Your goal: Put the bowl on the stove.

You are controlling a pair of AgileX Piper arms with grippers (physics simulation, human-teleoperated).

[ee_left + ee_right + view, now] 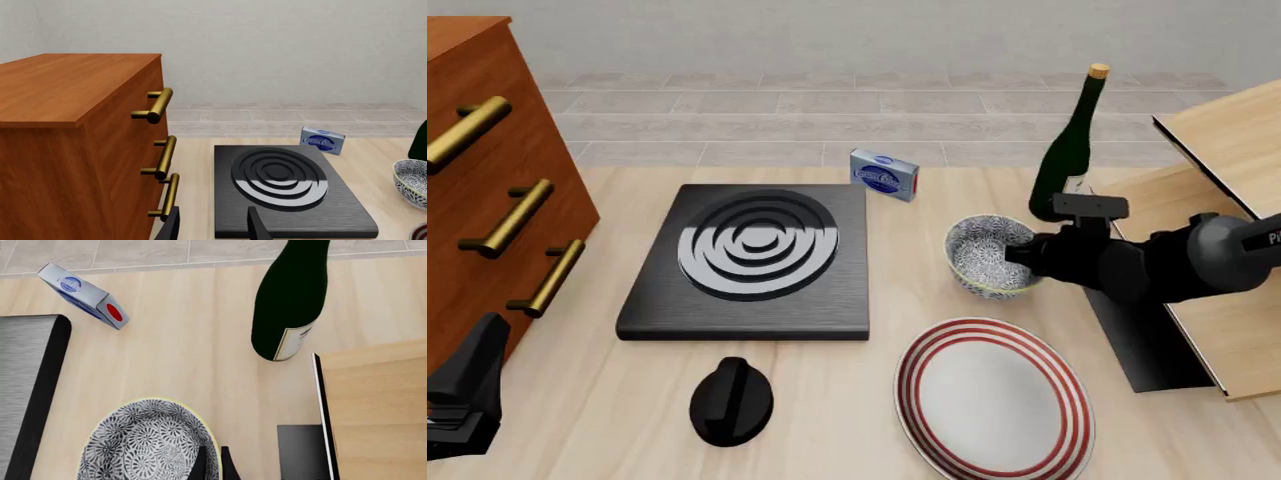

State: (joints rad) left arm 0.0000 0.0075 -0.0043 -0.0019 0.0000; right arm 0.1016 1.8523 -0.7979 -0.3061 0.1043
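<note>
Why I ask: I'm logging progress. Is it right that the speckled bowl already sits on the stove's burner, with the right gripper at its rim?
Not quite. The bowl stands on the table to the right of the stove, not on its burner, as the front view shows. The right gripper is indeed at the bowl's rim, fingers nearly closed on it.

The right hand seems closed on the bowl rim, right of the stove.
</note>
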